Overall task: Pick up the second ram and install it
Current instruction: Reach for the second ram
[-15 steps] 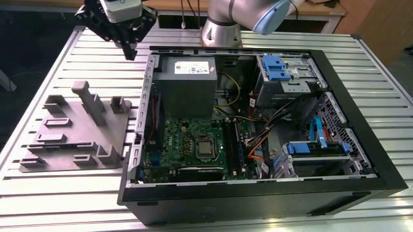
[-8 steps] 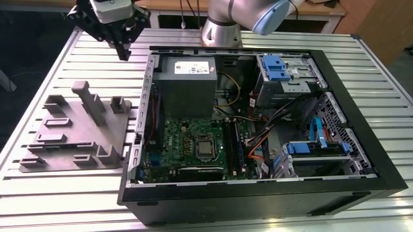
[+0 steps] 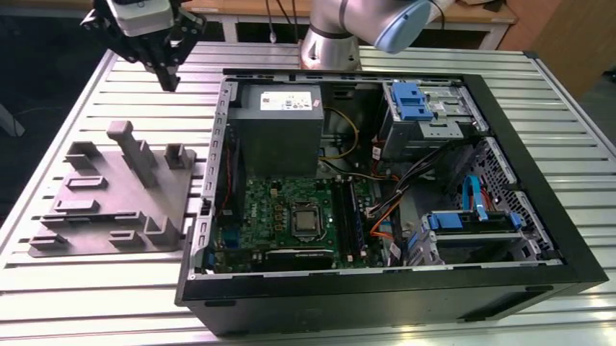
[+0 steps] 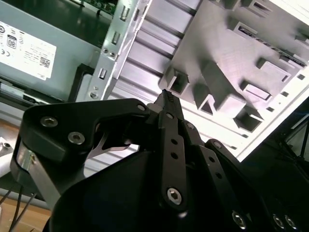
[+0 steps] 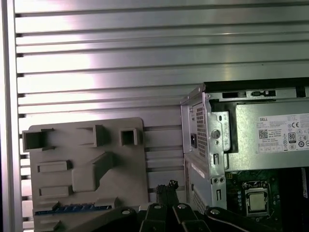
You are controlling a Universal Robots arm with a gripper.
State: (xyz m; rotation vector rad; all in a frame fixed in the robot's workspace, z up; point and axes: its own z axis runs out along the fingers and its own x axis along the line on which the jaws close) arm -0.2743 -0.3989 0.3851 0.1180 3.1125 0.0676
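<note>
At the upper left of the exterior view, the gripper (image 3: 172, 81) is hanging above the ribbed worktop (image 3: 58, 288) and pointing straight down. It is sitting beyond the far edge of the grey fixture (image 3: 115, 194) and just outside the back corner of the open computer case (image 3: 385, 303). The jaws are drawn together to a narrow point and are carrying nothing. The second ram (image 5: 72, 208) is lying in a slot of the fixture, appearing in the first wrist view as a thin bluish strip. Judging by the exterior view, that slot is in the fixture's near half, so the stick is lying toward the lower left of the frame from the jaws, with most of the fixture between them. Its long axis is running across the frame, parallel to the fixture's near edge. The arm (image 3: 332, 43) is rising at top centre and reaching leftward.
</note>
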